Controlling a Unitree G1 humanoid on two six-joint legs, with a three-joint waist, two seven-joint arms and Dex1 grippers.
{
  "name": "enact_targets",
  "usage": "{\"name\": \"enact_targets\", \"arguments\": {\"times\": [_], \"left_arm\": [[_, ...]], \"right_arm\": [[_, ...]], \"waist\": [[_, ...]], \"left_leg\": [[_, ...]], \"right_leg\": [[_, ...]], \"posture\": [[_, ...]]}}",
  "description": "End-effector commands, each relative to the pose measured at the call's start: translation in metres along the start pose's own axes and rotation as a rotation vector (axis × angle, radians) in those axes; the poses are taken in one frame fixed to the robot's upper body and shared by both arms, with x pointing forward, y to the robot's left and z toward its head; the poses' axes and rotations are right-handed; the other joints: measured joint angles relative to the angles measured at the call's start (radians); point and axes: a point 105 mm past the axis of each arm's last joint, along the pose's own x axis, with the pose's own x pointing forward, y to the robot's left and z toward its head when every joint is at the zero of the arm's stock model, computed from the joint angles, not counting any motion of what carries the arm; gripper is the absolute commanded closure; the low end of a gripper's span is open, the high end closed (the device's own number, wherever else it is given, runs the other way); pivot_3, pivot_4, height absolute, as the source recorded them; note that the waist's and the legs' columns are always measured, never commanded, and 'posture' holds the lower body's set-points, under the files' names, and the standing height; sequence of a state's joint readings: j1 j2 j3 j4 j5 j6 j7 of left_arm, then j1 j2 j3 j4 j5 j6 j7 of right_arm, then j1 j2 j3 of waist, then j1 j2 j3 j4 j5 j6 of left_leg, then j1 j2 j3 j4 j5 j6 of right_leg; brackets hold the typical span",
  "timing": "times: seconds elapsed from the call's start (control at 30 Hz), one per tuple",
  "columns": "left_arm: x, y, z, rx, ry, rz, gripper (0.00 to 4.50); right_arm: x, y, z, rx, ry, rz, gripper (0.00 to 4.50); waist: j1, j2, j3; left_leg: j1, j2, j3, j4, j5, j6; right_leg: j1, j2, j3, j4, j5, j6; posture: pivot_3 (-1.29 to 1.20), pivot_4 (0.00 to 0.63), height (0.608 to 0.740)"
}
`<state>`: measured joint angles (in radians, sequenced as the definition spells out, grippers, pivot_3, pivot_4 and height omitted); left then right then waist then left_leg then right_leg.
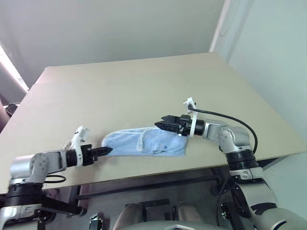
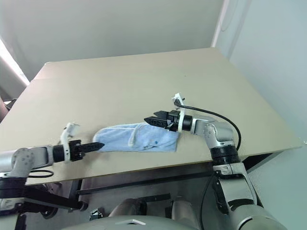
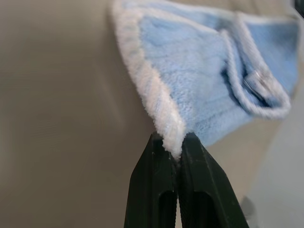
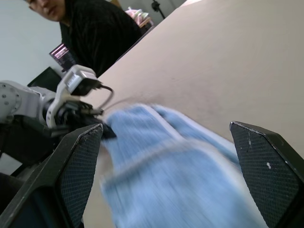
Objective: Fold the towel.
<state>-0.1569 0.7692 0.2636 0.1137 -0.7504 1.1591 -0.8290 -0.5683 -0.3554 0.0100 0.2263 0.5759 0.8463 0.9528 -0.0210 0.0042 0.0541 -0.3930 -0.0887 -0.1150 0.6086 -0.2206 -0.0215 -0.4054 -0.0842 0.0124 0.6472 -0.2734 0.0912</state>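
We judge the small light blue terry towel with white trim (image 1: 146, 142) light, limp and grippy, best pinched at corner trim: left tool (image 3: 176, 152) pinches it there, right tool (image 1: 165, 125) spread above.

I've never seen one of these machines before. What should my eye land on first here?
First, the light blue towel, lying folded in a flat strip near the front edge of the tan table. The left gripper is shut on the towel's white-trimmed corner, pinching it at the towel's left end. The right gripper hangs wide open over the towel's right end, gripping nothing.
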Motion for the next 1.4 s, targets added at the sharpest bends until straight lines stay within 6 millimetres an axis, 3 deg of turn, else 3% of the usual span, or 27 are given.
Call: {"name": "enact_targets", "arguments": {"times": [0.03,0.13,0.23,0.53,0.63,0.97,1.23,1.33,1.4], "left_arm": [[-0.051,0.022,0.031,0.035,-0.131,0.125,4.48],[-0.083,0.034,0.039,0.059,-0.147,0.194,4.48],[-0.095,0.009,0.050,0.143,-0.155,0.117,4.48],[-0.056,-0.071,0.033,0.429,0.046,-0.111,4.48],[-0.042,-0.086,0.027,0.471,0.098,-0.181,4.48],[0.008,-0.088,0.015,0.506,0.225,-0.292,4.48],[0.036,-0.092,0.011,0.502,0.248,-0.356,4.48],[0.043,-0.092,0.016,0.509,0.208,-0.363,3.85],[0.045,-0.094,0.016,0.509,0.208,-0.387,3.17]], "right_arm": [[-0.007,0.008,0.010,-0.024,-0.037,0.038,0.00],[-0.012,0.001,0.005,-0.014,-0.020,0.001,0.00],[-0.016,-0.006,0.000,-0.017,-0.004,-0.038,0.00],[-0.018,-0.015,-0.013,-0.012,0.021,-0.089,0.00],[-0.018,-0.018,-0.017,-0.004,0.012,-0.108,0.00],[-0.026,-0.024,-0.024,-0.005,-0.005,-0.180,0.00],[-0.032,-0.025,-0.029,0.001,-0.011,-0.220,0.00],[-0.033,-0.026,-0.029,0.001,-0.014,-0.231,0.00],[-0.033,-0.029,-0.031,0.002,-0.008,-0.245,0.00]], "waist": [[0.000,0.000,0.000],[0.000,0.000,0.000],[0.005,0.000,0.001],[0.005,0.000,0.001],[0.006,0.000,0.001],[0.009,-0.001,0.001],[0.007,-0.001,0.001],[0.007,-0.002,0.001],[0.007,-0.002,0.002]], "left_leg": [[0.000,0.000,0.000,-0.001,0.000,0.000],[0.000,0.001,0.000,-0.002,0.000,0.000],[0.000,0.000,0.000,-0.002,-0.002,-0.002],[-0.001,-0.001,0.001,-0.003,-0.002,-0.002],[-0.001,0.000,0.001,-0.003,-0.001,-0.001],[0.000,0.000,0.002,-0.001,0.000,0.000],[0.000,0.000,0.002,0.000,0.000,0.001],[0.000,0.000,0.002,0.001,0.000,0.001],[0.000,0.000,0.002,0.002,0.000,0.001]], "right_leg": [[0.000,0.001,0.000,0.000,0.000,0.000],[-0.002,0.001,0.001,0.000,0.000,-0.001],[-0.003,0.000,0.001,-0.002,0.000,-0.001],[-0.001,-0.002,0.001,-0.002,0.000,-0.001],[0.000,-0.001,0.001,-0.002,0.000,-0.001],[0.002,0.001,0.003,-0.001,0.000,0.000],[0.002,0.001,0.003,0.000,0.000,0.000],[0.002,0.002,0.003,0.000,0.000,0.000],[0.002,0.002,0.003,0.001,0.000,0.000]], "posture": [[0.00,0.000,0.740],[0.00,0.000,0.740],[0.00,0.000,0.740],[0.00,0.000,0.740],[0.00,0.000,0.740],[0.00,0.000,0.740],[0.00,0.000,0.740],[0.00,0.000,0.740],[0.00,0.000,0.740]]}}
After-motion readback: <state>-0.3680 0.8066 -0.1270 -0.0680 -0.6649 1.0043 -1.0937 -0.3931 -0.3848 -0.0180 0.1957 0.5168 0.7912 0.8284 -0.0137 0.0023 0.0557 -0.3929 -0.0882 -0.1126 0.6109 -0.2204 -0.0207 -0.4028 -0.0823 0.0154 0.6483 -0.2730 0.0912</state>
